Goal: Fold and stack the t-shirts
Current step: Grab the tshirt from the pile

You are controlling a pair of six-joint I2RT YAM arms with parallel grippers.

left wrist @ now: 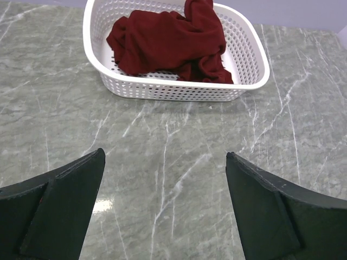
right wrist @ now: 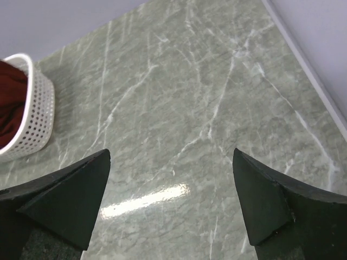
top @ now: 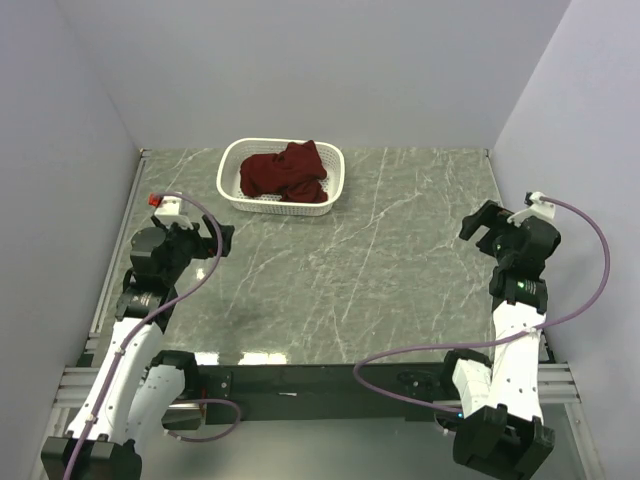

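Top external view: about halfway down the frame, the left pincer and right pincer hang over the sides of the worktop. Both are spread wide and hold nothing, the left likely about to reach for the cloth in the basket. At upper centre, the maroon t-shirt lies crumpled inside the white basket. The left wrist view shows its bunched folds plainly. The right wrist view catches only a sliver, possibly a sleeve.

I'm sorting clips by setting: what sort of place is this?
Probably a robot lab test cell, not a home: a left arm and right arm bolted at the edge of a marble-look table, plain pale walls boxing it in, and a white basket holding a crumpled dark red t-shirt.
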